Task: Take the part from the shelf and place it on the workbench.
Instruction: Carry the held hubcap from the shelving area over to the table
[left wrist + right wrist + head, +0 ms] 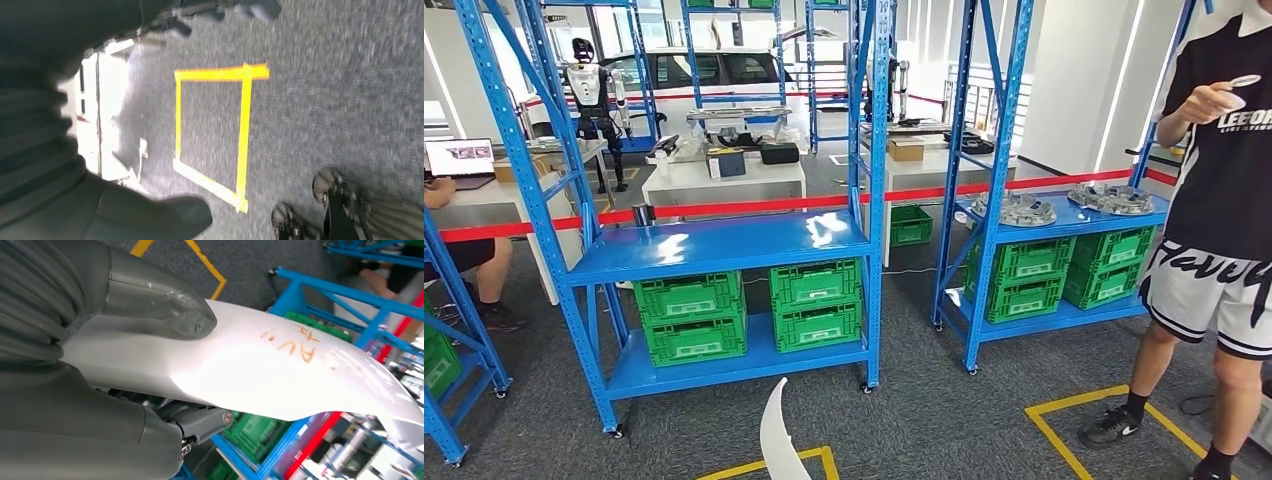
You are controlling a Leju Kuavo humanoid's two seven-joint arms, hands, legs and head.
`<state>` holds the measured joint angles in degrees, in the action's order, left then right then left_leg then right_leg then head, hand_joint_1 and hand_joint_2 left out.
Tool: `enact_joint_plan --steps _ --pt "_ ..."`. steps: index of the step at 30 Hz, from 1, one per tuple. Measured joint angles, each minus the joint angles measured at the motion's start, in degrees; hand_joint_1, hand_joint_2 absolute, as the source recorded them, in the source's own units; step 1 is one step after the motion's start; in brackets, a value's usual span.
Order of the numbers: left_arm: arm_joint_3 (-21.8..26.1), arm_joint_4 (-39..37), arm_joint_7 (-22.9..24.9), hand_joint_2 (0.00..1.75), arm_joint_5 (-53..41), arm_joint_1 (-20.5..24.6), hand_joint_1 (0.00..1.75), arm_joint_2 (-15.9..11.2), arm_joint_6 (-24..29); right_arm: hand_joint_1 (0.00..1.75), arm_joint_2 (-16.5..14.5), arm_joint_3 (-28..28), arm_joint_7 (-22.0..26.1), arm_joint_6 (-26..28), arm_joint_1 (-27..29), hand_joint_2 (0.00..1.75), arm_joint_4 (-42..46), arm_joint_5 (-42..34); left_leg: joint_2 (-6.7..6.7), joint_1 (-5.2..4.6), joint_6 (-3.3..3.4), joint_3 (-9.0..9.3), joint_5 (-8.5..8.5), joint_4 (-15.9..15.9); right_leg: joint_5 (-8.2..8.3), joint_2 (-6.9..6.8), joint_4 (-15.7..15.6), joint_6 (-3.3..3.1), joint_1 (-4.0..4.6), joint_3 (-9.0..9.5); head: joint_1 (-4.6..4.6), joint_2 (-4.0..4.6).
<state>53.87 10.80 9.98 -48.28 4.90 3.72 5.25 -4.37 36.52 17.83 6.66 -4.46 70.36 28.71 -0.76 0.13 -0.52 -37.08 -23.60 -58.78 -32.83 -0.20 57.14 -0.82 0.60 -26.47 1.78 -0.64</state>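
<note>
The right hand [125,355] holds the part [260,370], a long, curved white piece. In the right wrist view the thick thumb presses on its top side and darker fingers [200,422] sit under it. Orange marks are written on the part. Its long way runs from the hand out toward the right edge of that frame, getting thinner at the far end.

In the head view the part [779,435] pokes up from the bottom middle of the frame. Its thin tip points up and a little right, toward the blue shelf [719,245]. Green bins [754,310] sit under the shelf's top board.

A person [1219,200] stands at the right edge.

The left hand [75,200] hangs over grey floor with yellow tape [212,135]. I cannot tell if it is wide or closed.
</note>
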Motion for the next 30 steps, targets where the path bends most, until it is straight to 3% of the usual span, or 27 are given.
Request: enact_joint_plan --steps 2,3,6,7,8,9,11,13,14,15,17,18,20,21,22,23,24,25,26,27,28,30 --pt "1.0 0.0 -1.4 1.75 0.3 -0.2 0.0 -0.7 -0.3 1.75 -0.1 0.0 1.2 -0.3 0.1 1.75 -0.4 -1.2 0.1 0.18 -0.78 -0.32 0.39 0.1 1.03 -0.14 -0.3 -0.82 -0.02 -0.8 0.02 0.01" --pt "1.4 0.0 -2.3 1.75 0.3 -0.3 0.0 -1.0 -0.5 1.75 -0.4 0.0 1.7 -0.4 0.1 1.75 -0.7 -1.6 0.23 0.23 -1.1 -0.75 -0.83 -0.6 1.74 -0.22 -0.5 -1.34 -0.12 -1.33 0.04 0.0" --pt "2.0 0.1 -4.9 1.75 0.1 -0.4 0.0 -1.5 -1.4 1.75 -1.2 0.0 2.2 0.0 -0.5 1.75 -2.3 -1.2 0.55 0.35 -1.74 -2.86 -9.04 -8.9 3.92 -0.33 -0.5 -2.15 -0.23 -3.7 0.1 0.0" --pt "2.0 0.1 -5.3 1.75 0.1 -0.4 0.0 -1.6 -1.6 1.75 -1.4 0.0 2.1 0.3 -0.6 1.75 -2.7 -0.9 0.56 0.37 -1.9 -3.3 -10.74 -12.4 4.63 -0.35 -0.4 -2.14 -0.17 -4.65 0.1 0.01" --pt "2.1 0.1 -5.5 1.75 0.0 -0.4 0.0 -1.7 -1.7 1.75 -1.6 0.0 1.8 0.5 -0.7 1.75 -3.0 -0.4 0.56 0.37 -1.98 -3.23 -10.93 -14.8 5.32 -0.41 -0.2 -2.11 -0.11 -5.61 0.1 0.01" --pt "2.1 0.1 -5.3 1.75 -0.1 -0.4 0.0 -1.7 -1.8 1.75 -1.7 0.0 1.4 0.6 -0.8 1.75 -3.1 0.0 0.56 0.38 -2.0 -2.46 -9.9 -15.8 5.99 -0.47 0.0 -2.04 -0.08 -6.66 0.1 0.01" --pt "2.1 0.1 -4.2 1.75 -0.6 -0.3 0.0 -1.7 -1.9 1.75 -2.0 0.0 0.3 0.4 -0.8 1.75 -3.1 1.0 0.58 0.39 -1.76 2.03 -6.9 -11.8 7.23 -0.52 0.7 -1.77 -0.04 -8.61 0.09 0.0" --pt "2.1 0.1 -3.3 1.75 -1.2 0.0 0.0 -1.6 -1.9 1.75 -2.1 -0.1 -0.6 -0.1 -1.0 1.75 -2.7 1.6 0.67 0.19 -1.29 8.6 -7.4 -3.2 8.3 -0.55 1.3 -1.31 0.11 -10.12 0.09 0.0" --pt "2.1 0.0 -3.2 1.75 -1.3 0.1 0.0 -1.6 -1.9 1.75 -2.2 -0.2 -0.7 -0.6 -1.2 1.75 -2.5 1.6 0.72 0.01 -1.02 10.6 -8.31 0.0 8.85 -0.6 1.5 -1.03 0.14 -10.55 0.09 0.0" --pt "2.1 0.0 -3.4 1.75 -1.2 0.3 0.0 -1.5 -1.9 1.75 -2.2 -0.3 -0.5 -1.2 -1.4 1.75 -2.3 1.4 0.76 -0.22 -0.69 11.54 -8.98 2.0 9.43 -0.66 1.4 -0.73 0.11 -10.85 0.09 0.0" --pt "2.2 0.0 -4.2 1.75 -0.9 0.4 0.0 -1.2 -1.9 1.75 -2.2 -1.0 0.2 -2.6 -1.7 1.75 -2.3 0.6 0.65 -0.3 0.17 10.71 -8.22 2.6 10.13 -0.58 1.3 -0.04 -0.06 -11.36 0.11 0.0" --pt "2.3 -0.1 -4.6 1.75 -0.8 0.6 0.0 -1.1 -1.9 1.75 -2.2 -1.3 0.4 -3.2 -1.8 1.75 -2.3 0.3 0.53 -0.23 0.72 10.11 -7.56 2.7 9.11 -0.41 2.0 0.33 -0.16 -11.83 0.11 0.0" --pt "2.4 -0.1 -5.5 1.75 -0.8 1.1 0.0 -0.8 -2.0 1.75 -2.2 -1.9 0.6 -3.7 -2.0 1.75 -2.3 0.3 0.29 -0.06 1.53 8.62 -6.13 2.7 4.03 -0.05 6.3 0.95 -0.4 -13.4 0.11 0.01" --pt "2.5 -0.1 -5.7 1.75 -0.9 1.4 0.0 -0.6 -2.2 1.75 -2.2 -2.1 0.5 -3.8 -2.2 1.75 -2.3 0.6 0.25 -0.06 1.73 7.74 -5.38 2.7 1.01 0.01 10.0 1.15 -0.48 -14.32 0.08 0.01" --pt "2.6 -0.1 -5.8 1.75 -1.2 1.8 0.0 -0.5 -2.3 1.75 -2.1 -2.3 0.4 -3.9 -2.4 1.75 -2.3 0.9 0.22 -0.08 1.76 6.82 -4.61 2.5 -0.97 0.03 13.7 1.28 -0.55 -15.01 0.08 0.01" --pt "2.6 -0.1 -5.7 1.75 -1.6 2.0 0.0 -0.3 -2.5 1.75 -2.1 -2.3 0.1 -4.0 -2.4 1.75 -2.3 1.1 0.21 -0.09 1.72 5.86 -3.88 2.4 -1.52 0.03 16.4 1.34 -0.57 -15.17 0.08 0.01" --pt "2.6 -0.1 -5.6 1.75 -1.8 2.3 0.0 -0.2 -2.6 1.75 -2.0 -2.4 -0.1 -4.0 -2.5 1.75 -2.3 1.3 0.17 -0.09 1.63 4.68 -3.17 2.1 -0.87 0.04 17.8 1.35 -0.58 -14.57 0.07 0.01" --pt "2.6 -0.1 -5.5 1.75 -2.0 2.4 0.0 0.0 -2.6 1.75 -2.0 -2.4 -0.3 -4.0 -2.5 1.75 -2.3 1.5 0.13 -0.06 1.51 3.57 -2.59 1.7 0.72 0.04 16.9 1.29 -0.58 -12.9 0.07 0.01" --pt "2.6 -0.1 -5.2 1.75 -2.2 2.4 0.0 0.2 -2.6 1.75 -1.9 -2.4 -0.6 -4.0 -2.4 1.75 -2.2 1.6 0.1 -0.04 1.35 2.56 -2.12 1.3 2.23 0.04 14.4 1.19 -0.57 -10.43 0.07 0.01" --pt "2.6 -0.2 -4.8 1.75 -2.4 2.5 0.0 0.3 -2.6 1.75 -1.9 -2.4 -0.9 -4.0 -2.4 1.75 -2.1 1.8 0.08 -0.05 1.13 1.67 -1.7 0.8 2.53 0.05 10.2 0.99 -0.52 -7.1 0.05 0.0" --pt "2.6 -0.2 -4.4 1.75 -2.5 2.4 0.0 0.5 -2.6 1.75 -1.8 -2.4 -1.2 -4.0 -2.4 1.75 -1.8 2.0 0.06 -0.06 0.83 1.03 -1.31 0.4 2.07 0.07 6.0 0.73 -0.4 -4.08 0.04 0.0" --pt "2.6 -0.2 -3.5 1.75 -2.9 2.4 0.0 0.6 -2.5 1.75 -1.7 -2.4 -1.9 -4.0 -2.3 1.75 -1.2 2.2 0.02 -0.03 0.14 0.48 -0.43 0.1 0.52 0.15 0.8 0.14 -0.13 -0.92 0.05 -0.01"
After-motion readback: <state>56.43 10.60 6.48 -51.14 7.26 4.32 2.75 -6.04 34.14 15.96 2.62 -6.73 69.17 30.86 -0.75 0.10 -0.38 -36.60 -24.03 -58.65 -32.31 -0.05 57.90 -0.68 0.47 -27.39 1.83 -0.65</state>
